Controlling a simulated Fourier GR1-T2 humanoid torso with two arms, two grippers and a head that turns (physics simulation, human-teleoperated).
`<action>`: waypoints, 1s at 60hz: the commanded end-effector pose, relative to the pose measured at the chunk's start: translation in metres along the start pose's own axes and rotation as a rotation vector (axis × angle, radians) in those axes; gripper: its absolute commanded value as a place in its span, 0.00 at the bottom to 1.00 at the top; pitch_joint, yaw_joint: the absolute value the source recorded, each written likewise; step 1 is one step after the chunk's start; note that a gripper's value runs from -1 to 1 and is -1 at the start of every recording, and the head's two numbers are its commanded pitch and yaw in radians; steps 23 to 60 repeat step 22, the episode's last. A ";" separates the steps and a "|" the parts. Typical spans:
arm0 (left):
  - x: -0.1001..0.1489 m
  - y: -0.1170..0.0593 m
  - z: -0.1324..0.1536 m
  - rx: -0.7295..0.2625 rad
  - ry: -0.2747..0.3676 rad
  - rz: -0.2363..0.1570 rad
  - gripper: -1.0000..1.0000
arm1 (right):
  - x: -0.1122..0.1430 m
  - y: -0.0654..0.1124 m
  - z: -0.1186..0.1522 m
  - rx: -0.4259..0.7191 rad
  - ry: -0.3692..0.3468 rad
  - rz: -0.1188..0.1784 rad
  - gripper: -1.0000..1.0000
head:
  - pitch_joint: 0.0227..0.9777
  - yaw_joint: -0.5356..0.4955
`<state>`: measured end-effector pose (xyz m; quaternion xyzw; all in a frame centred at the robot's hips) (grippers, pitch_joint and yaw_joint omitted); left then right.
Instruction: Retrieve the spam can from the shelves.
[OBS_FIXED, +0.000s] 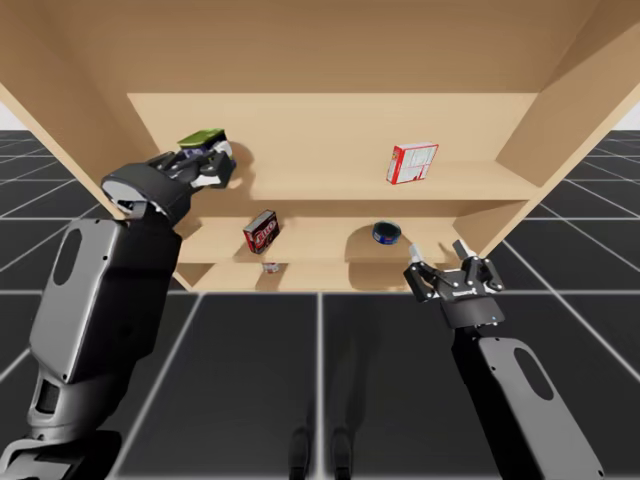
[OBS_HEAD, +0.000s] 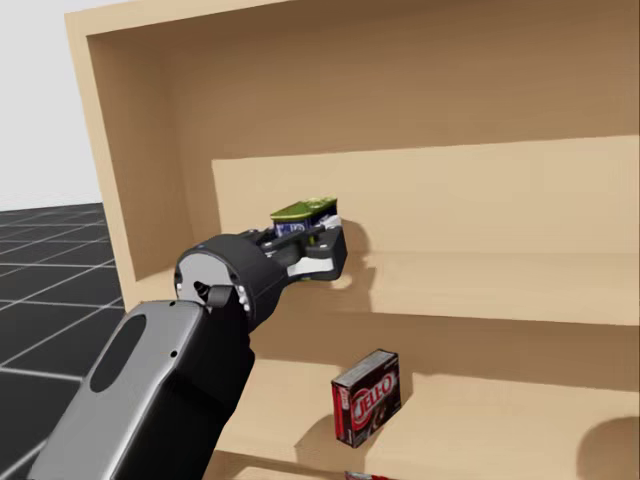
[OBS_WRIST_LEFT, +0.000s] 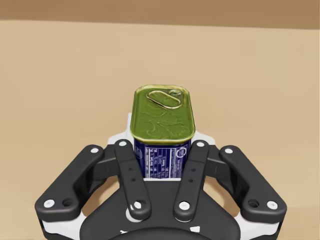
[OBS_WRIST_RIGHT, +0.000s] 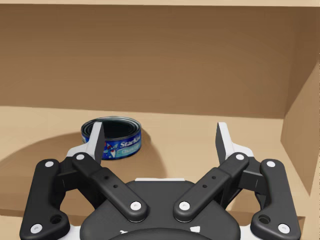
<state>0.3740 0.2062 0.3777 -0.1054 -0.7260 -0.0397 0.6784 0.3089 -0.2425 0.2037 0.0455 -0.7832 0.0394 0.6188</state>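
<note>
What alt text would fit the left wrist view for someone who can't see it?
My left tool is shut on a blue rectangular can, gripping it from both sides. The can's green-gold lid with its pull tab faces the camera, with plain wooden shelving behind it.

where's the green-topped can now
High view: the green-topped can is in my left tool at the left end of the upper shelf, up-left of the dark red box.

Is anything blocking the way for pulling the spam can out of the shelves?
Nothing visible does. My left gripper is shut on the blue rectangular can at the upper shelf's left end; the red and white box stands well to its right.
</note>
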 end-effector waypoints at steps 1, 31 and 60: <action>0.007 -0.002 0.013 -0.067 -0.030 -0.018 1.00 | 0.000 -0.001 0.000 -0.003 -0.002 0.000 0.00 | 0.27 0.82; 0.007 -0.007 0.119 -0.124 -0.102 -0.173 1.00 | 0.001 -0.003 -0.001 -0.013 -0.006 0.001 0.00 | 0.28 0.81; 0.007 -0.007 0.119 -0.124 -0.102 -0.173 1.00 | 0.001 -0.003 -0.001 -0.013 -0.006 0.001 0.00 | 0.28 0.81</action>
